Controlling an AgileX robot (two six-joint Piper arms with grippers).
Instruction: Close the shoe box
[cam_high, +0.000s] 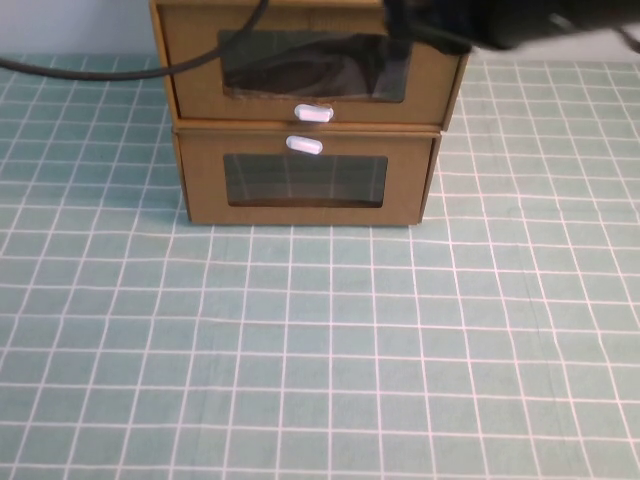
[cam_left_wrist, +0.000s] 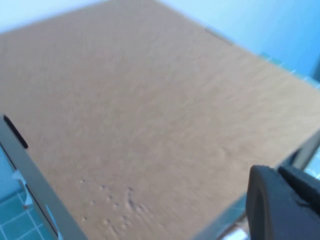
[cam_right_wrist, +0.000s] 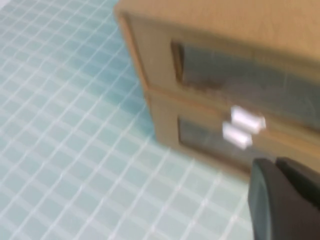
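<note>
Two boxes: stacked at the far edge of the gridded green mat (cam_high: 300, 350), one brown cardboard drawer unit on the other, both with windowed fronts.
Left gripper (cam_left_wrist: 285, 210): over the flat cardboard top of the stack, by the left wrist view; only a dark part of it shows, and I cannot tell how its fingers stand. A black cable (cam_high: 120, 70) runs in from the mat's far left edge toward the stack.
Shoe box (cam_high: 310, 60): the upper unit, white pull tab (cam_high: 313, 113) just under its window. Its front sits a shade proud of the lower front, so the drawer looks nearly in, perhaps not fully seated.
Lower box (cam_high: 305, 180): its own tab (cam_high: 304, 146) above its window, the two tabs almost meeting at the seam.
Right gripper (cam_right_wrist: 285, 200): dark and blurred at the far right, up by the upper box's right front corner; whether its fingers are spread or together, I cannot tell.
Doing the step well: press flat and square on the upper front panel, beside the tab not on the window, pushing straight back. The left arm on top should steady the stack so it doesn't slide. Stop when the front looks flush.
</note>
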